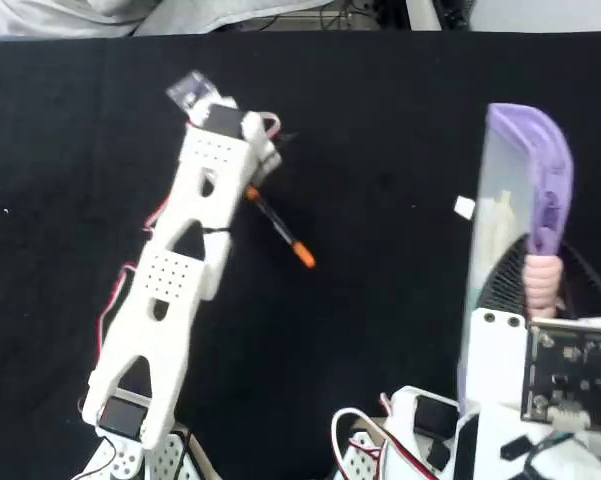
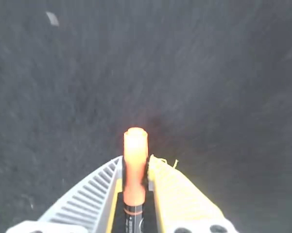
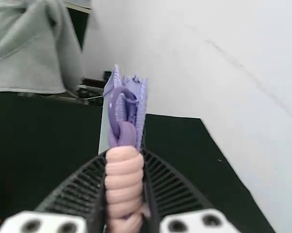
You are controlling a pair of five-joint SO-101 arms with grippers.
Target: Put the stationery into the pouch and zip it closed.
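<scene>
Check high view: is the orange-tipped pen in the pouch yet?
No, the pen is clamped in the left gripper, well apart from the pouch that the right gripper holds by its pink strap.

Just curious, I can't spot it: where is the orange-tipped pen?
The pen is clamped in the left gripper, left of the table's middle in the high view, well apart from the purple pouch at the right.

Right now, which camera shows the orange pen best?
The high view: most of the orange pen is in sight, slanting over the black table. The left wrist view shows mostly its orange end, pinched in the left tool. The right wrist view faces the purple pouch.
</scene>
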